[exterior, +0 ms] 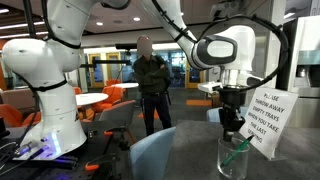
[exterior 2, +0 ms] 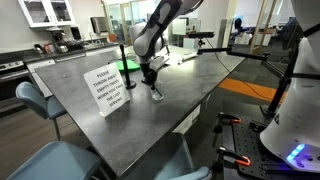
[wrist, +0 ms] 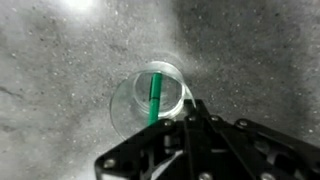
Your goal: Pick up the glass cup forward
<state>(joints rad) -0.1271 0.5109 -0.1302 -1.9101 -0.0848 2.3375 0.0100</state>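
On the white upright sign (exterior 2: 108, 88), "THROW AWAY EMPTY TRAYS WHEN YOU TAKE THE LAST" can be read. Just beside the sign, the clear tall glass cup (exterior: 235, 157), a thin green stick (wrist: 155, 97) in it, is held up off the dark grey speckled bench (exterior 2: 200, 95). The black pincer (exterior: 233, 128) grips the cup by its rim; it is nearly shut. Orange chairs (exterior: 120, 93) are seen far behind the sign.

Bare bench (exterior 2: 215, 85) lies open around the glass (exterior 2: 157, 93) on most sides; the upright sign (exterior 2: 108, 88) stands near, closing one side.
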